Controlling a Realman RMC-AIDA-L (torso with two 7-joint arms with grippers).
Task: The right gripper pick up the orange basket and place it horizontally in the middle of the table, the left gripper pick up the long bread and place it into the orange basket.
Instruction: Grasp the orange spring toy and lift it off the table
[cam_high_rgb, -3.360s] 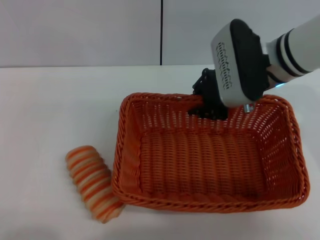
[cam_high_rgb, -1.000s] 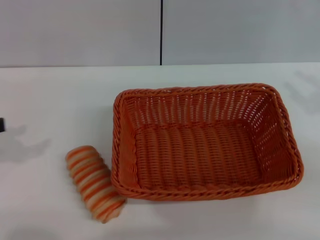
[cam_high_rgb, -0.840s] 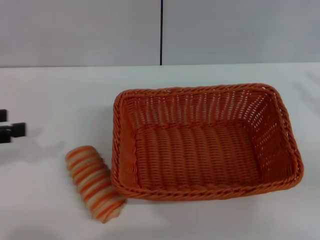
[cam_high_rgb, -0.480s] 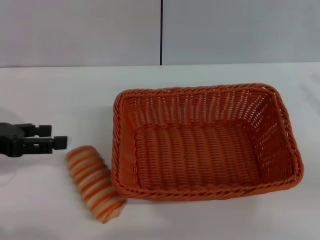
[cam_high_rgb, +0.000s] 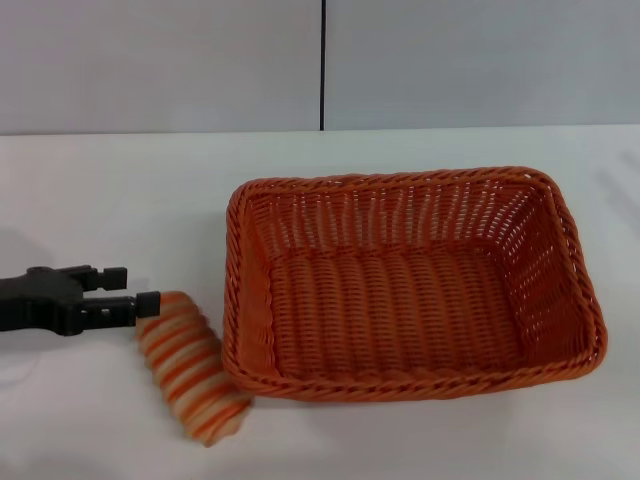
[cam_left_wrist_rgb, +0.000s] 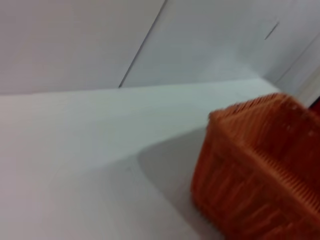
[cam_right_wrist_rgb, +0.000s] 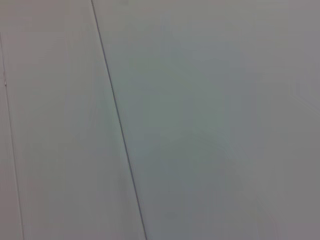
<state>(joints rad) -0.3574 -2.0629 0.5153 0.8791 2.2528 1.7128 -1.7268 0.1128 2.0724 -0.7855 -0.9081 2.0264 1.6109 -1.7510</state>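
Bread first: your small oblong ridged toy loaf with orange and cream stripes (cam_high_rgb: 189, 366) lies on the wide white tabletop (cam_high_rgb: 120, 200) toward its near left corner, angled, with its near end touching or just beside the outer wall of the large rectangular orange woven wicker basket (cam_high_rgb: 410, 285). That basket sits long side across the middle of the tabletop, flat and unheld, so the placing step looks done and the opening faces up, ready to take the loaf.

Your left end effector (cam_high_rgb: 128, 290), the black two-fingered claw, reaches in low from the left edge, roughly level with the tabletop and pointing toward the basket. Its fingers stand parted, gripping nothing; one fingertip (cam_high_rgb: 148, 302) hovers a little above the loaf's far end. You'll likely need the fingers to straddle the loaf across its width before closing.

Your right end effector is out of sight; its wrist camera sees only a plain grey wall.
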